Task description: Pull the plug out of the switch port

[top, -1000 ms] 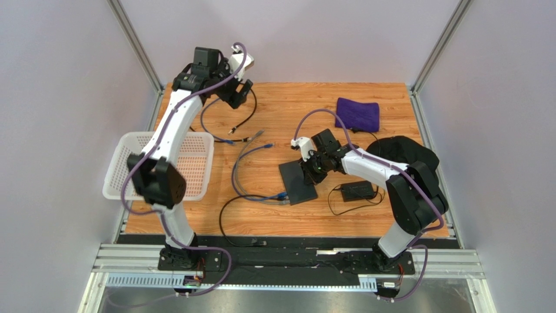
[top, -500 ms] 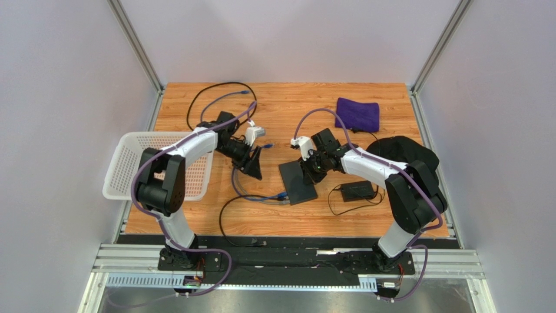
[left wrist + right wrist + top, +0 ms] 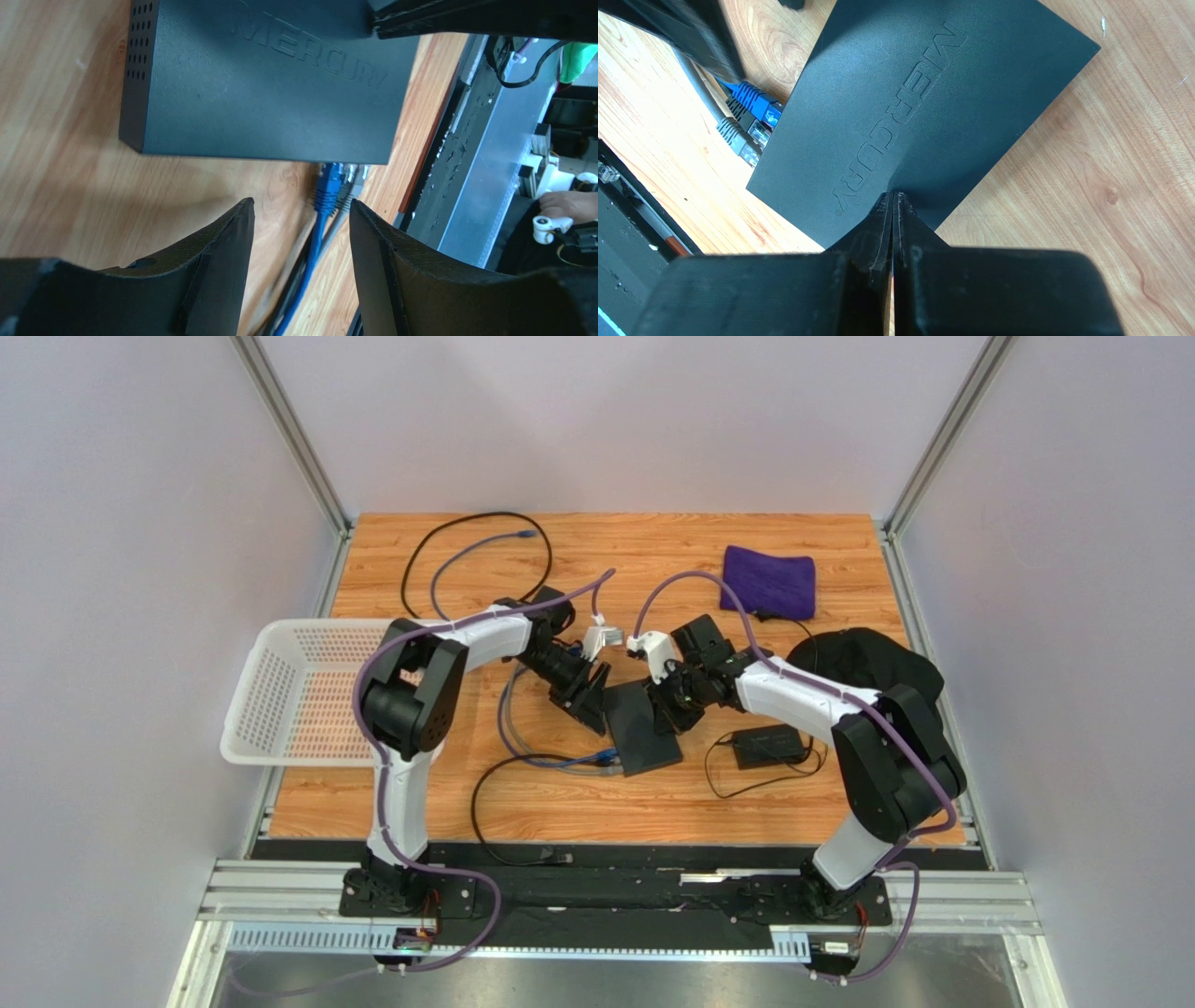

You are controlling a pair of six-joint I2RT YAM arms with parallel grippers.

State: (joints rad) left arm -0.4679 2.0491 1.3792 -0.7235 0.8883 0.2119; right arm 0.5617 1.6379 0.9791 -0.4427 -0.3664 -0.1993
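Over the last second the left arm has swung down from the far-left corner of the table, and the left gripper (image 3: pixel 585 695) now sits just beside the switch (image 3: pixel 641 728) on its left side. The switch itself has not shifted: it lies flat near the middle of the table, a little toward the near edge. From the left wrist I see the left gripper's fingers (image 3: pixel 210 259) spread apart, holding nothing, with the blue plug (image 3: pixel 326 190) and a grey plug (image 3: pixel 352 183) showing in the gap beyond them. Both plugs are seated in the switch's socket edge, though I cannot tell which ports. The right gripper (image 3: pixel 893 199) has its fingers pressed together, their tips down on the lettered top of the switch, seemingly in contact near one edge. A white basket (image 3: pixel 281 686) stands at the left edge, a purple cloth (image 3: pixel 769 581) lies toward the far-right corner, and the power brick (image 3: pixel 769 745) rests just right of the switch.
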